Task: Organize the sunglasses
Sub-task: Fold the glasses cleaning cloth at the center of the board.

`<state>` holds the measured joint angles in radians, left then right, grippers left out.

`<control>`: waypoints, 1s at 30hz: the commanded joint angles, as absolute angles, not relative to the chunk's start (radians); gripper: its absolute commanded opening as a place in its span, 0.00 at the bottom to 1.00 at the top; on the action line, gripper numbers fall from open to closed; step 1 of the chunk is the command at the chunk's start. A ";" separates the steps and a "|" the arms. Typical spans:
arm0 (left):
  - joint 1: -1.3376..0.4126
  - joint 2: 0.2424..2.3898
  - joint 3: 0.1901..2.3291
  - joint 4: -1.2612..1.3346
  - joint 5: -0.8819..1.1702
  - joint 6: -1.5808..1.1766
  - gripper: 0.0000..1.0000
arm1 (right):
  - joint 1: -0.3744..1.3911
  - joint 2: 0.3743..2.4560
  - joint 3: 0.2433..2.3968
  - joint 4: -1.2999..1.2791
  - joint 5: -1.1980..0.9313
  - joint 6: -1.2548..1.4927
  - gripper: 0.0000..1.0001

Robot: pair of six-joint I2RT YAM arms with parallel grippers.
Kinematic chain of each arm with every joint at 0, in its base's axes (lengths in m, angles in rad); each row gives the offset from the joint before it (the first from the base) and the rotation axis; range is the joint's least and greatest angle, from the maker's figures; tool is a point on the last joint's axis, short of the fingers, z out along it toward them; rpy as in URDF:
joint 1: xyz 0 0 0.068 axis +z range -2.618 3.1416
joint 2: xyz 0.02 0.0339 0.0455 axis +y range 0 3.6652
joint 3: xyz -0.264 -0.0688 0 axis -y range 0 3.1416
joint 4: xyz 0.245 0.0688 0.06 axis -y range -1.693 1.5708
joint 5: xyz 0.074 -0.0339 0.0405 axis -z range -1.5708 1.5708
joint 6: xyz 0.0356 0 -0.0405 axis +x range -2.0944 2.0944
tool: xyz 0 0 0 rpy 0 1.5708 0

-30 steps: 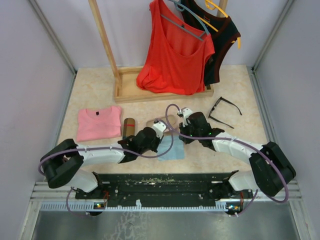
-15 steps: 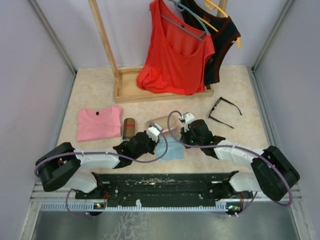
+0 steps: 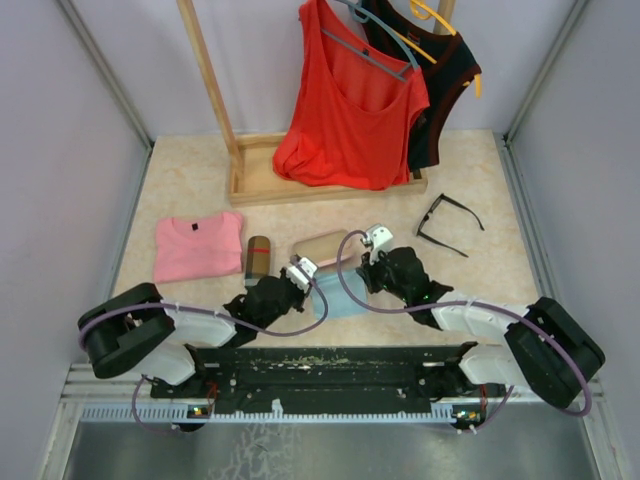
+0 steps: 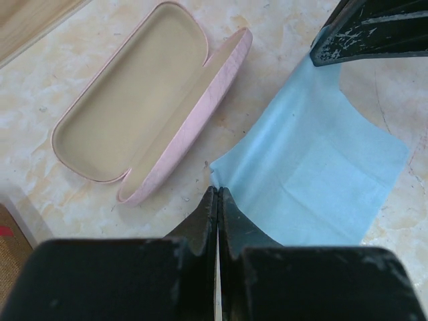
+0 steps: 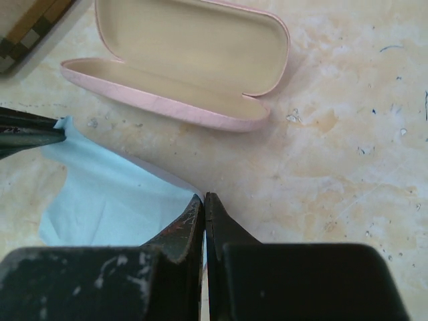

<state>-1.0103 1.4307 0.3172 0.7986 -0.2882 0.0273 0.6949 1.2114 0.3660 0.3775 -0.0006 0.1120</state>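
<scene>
Well, the open pink case (image 3: pixel 322 247) sits in the middle of the pale surface (image 3: pixel 480 170), lid thrown back and its cream lining bare. Just on the near side of that case lies a light blue cloth (image 4: pixel 314 174), its far edge held up, with fold creases showing. Both arms have reached in low to it. The left pincer (image 4: pixel 218 200) is pressed fully closed on the cloth's corner nearest the case's left end, with no gap between its fingers. The right pincer (image 5: pixel 204 198) is closed just as tight on the corner below the case's right end.

The black-framed sunglasses (image 3: pixel 448 222) lie well off to the right of the case, arms unfolded, touched by neither arm. I can see only that one pair.

Just left of the case stands a brown plaid case (image 3: pixel 258 255), and farther left again a folded pink shirt (image 3: pixel 198 247) lies flat.
</scene>
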 commanded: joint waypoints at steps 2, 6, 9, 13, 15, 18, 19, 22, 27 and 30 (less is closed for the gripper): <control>-1.011 1.436 0.286 0.949 -0.290 0.057 0.00 | 0.711 1.224 0.369 0.489 0.023 0.082 0.00; -1.011 1.443 0.260 1.006 -0.262 0.058 0.00 | 0.731 1.225 0.343 0.514 0.036 0.092 0.00; -1.012 1.454 0.236 1.050 -0.209 0.080 0.00 | 0.753 1.220 0.327 0.518 0.055 0.093 0.00; -1.022 1.468 0.219 1.073 -0.172 0.090 0.00 | 0.759 1.223 0.309 0.523 0.061 0.105 0.00; -1.027 1.471 0.208 1.089 -0.169 0.089 0.00 | 0.758 1.223 0.313 0.509 0.061 0.107 0.00; -1.032 1.469 0.194 1.106 -0.173 0.089 0.00 | 0.758 1.221 0.311 0.503 0.061 0.115 0.00; -1.033 1.467 0.192 1.105 -0.165 0.091 0.00 | 0.758 1.221 0.311 0.503 0.058 0.120 0.00; -1.039 1.464 0.186 1.099 -0.155 0.095 0.01 | 0.760 1.222 0.311 0.491 0.048 0.133 0.00; -1.049 1.456 0.176 1.091 -0.151 0.099 0.02 | 0.760 1.221 0.316 0.448 0.031 0.154 0.02; -1.051 1.447 0.172 1.083 -0.144 0.102 0.02 | 0.759 1.221 0.317 0.424 0.016 0.166 0.04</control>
<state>-1.0435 1.4628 0.1871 1.0492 -0.1673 0.0891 0.7509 1.2259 0.3069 0.4267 0.0414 0.1368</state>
